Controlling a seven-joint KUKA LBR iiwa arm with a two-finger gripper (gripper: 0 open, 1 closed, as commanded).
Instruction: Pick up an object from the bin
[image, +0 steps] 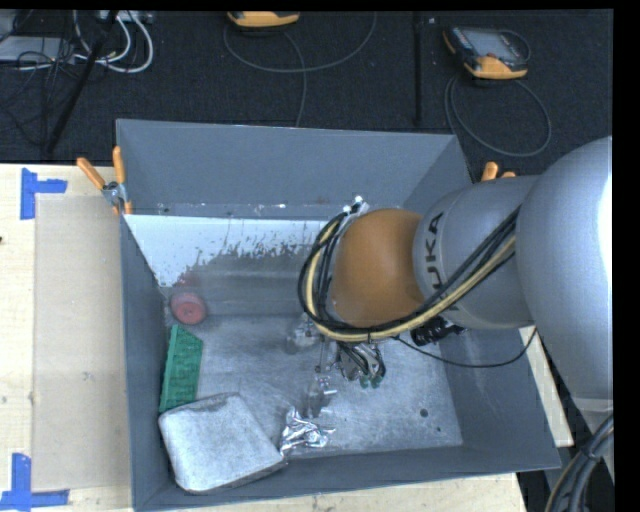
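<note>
The arm (560, 250) comes in over the bin's (280, 170) right wall, its thick grey links bulking up and to the right of the foil wad (306, 433); its last joint bends downward, so the orange wrist cover (375, 265) faces the camera well above the foil; black and yellow cables (318, 272) loop round the cover's left and lower edge. Below the cover the gripper (322, 392) points down at the bin floor, its tip just above the foil in the view and apart from it; whether it is open or closed cannot be told, and nothing shows held in it.

The foil, a small crumpled silver wad, lies on the floor by the bin's front wall, and is the thing nearest the gripper. Just left of the foil, touching or almost touching it, lies a flat grey-white pad (215, 445); up and left of the foil, past the pad, a green ribbed strip (182, 368) lies lengthwise; farther up-left again, well apart from the foil, sits a small round pink thing (187, 307).
</note>
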